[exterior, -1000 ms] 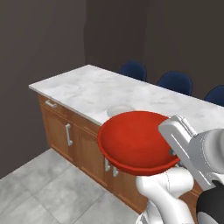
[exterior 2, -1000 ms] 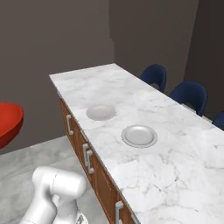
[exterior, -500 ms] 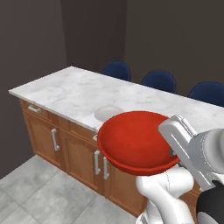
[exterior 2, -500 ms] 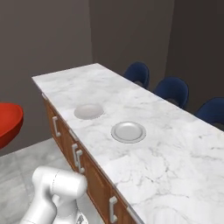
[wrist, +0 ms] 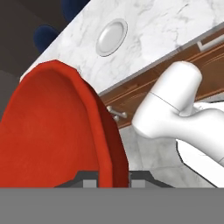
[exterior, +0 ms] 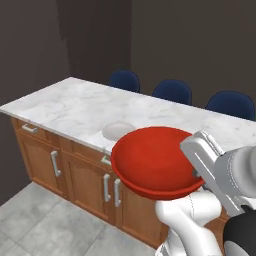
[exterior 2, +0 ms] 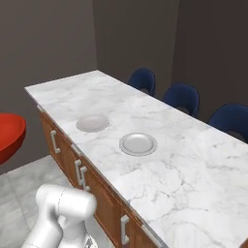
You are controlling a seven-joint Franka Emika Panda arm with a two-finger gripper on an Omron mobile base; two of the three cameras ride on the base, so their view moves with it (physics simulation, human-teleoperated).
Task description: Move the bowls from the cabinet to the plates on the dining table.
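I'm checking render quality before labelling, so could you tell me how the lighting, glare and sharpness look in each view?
Left base view: even, soft light, dark walls, and the red bowl looks matte, with no glare. Right base view: the two plates are slightly soft and pale against the marble dining table. Hand view: the bowl's rim looms large and close, shading the gripper beneath it.

red bowl (exterior 2: 8,135): cut by right base view's left edge | near plate (exterior: 119,131): whole in right base view | fingertips: visible either side of bowl rim

White Franka arm with dark joints: raised, elbow bent, forearm reaching leftward. Two-finger gripper (wrist: 113,180): jaws clamped on the rim of the glossy red round bowl (exterior: 155,161), carried aloft.
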